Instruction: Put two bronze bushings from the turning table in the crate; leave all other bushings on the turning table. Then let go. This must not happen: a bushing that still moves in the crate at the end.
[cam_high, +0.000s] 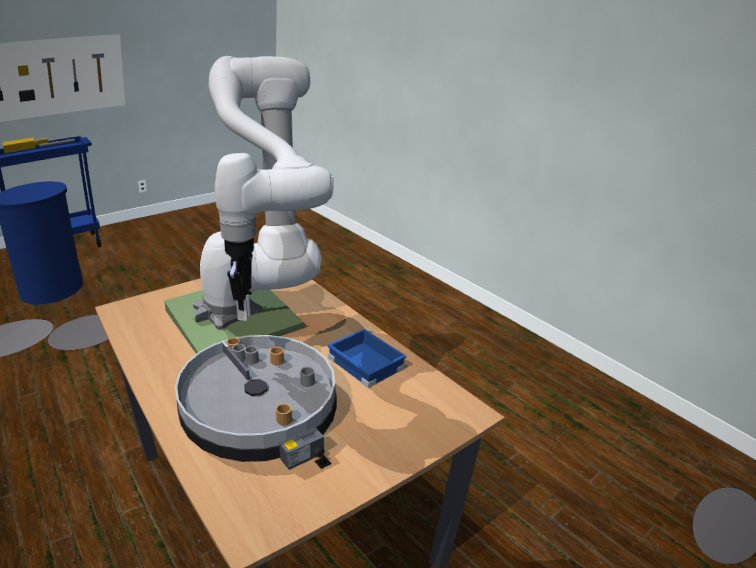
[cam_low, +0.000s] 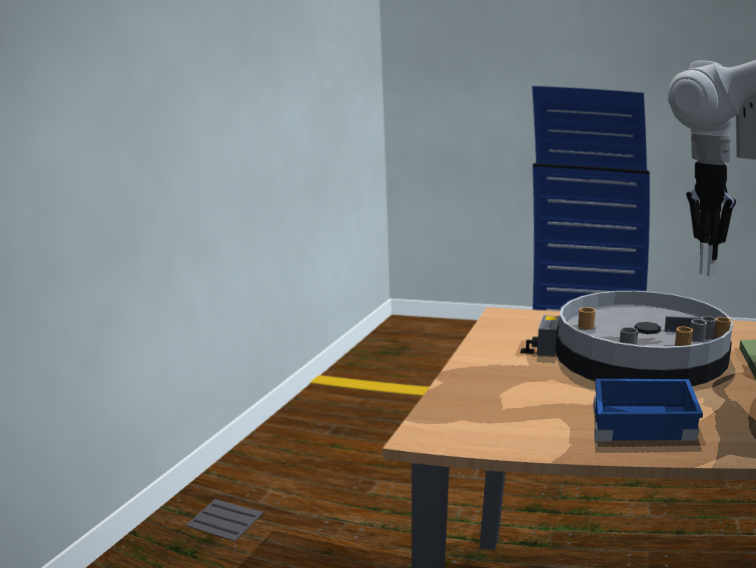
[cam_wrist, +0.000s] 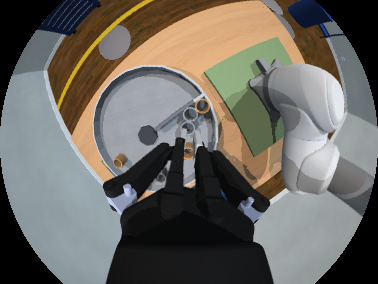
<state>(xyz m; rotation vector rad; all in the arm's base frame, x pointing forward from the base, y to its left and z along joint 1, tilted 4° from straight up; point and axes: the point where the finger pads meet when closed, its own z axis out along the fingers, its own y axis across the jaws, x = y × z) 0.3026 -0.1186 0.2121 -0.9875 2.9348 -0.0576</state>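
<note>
My gripper (cam_high: 243, 316) (cam_low: 704, 273) (cam_wrist: 189, 136) is shut with a narrow, empty gap, high above the turning table's (cam_high: 244, 438) (cam_low: 647, 355) robot-side part. One bronze bushing (cam_high: 276, 356) (cam_low: 683, 336) (cam_wrist: 190, 153) stands on the crate side. Another bronze bushing (cam_high: 283, 414) (cam_low: 586, 318) (cam_wrist: 119, 161) stands near the far rim from the robot. A third bronze bushing (cam_high: 233, 342) (cam_low: 722, 326) (cam_wrist: 202, 106) is by the rim, beside two grey bushings (cam_high: 251, 355) (cam_low: 698, 331). A third grey bushing (cam_high: 307, 376) (cam_low: 628, 335) stands apart. The blue crate (cam_high: 348, 365) (cam_low: 647, 427) is empty.
A grey bar (cam_high: 237, 361) (cam_wrist: 176, 115) reaches inward from the rim to near the dark hub (cam_high: 256, 387) (cam_low: 647, 327) (cam_wrist: 148, 135). A grey box (cam_high: 302, 449) (cam_low: 547, 335) sits against the turning table's outside. The robot's base stands on a green mat (cam_high: 183, 316) (cam_wrist: 235, 95).
</note>
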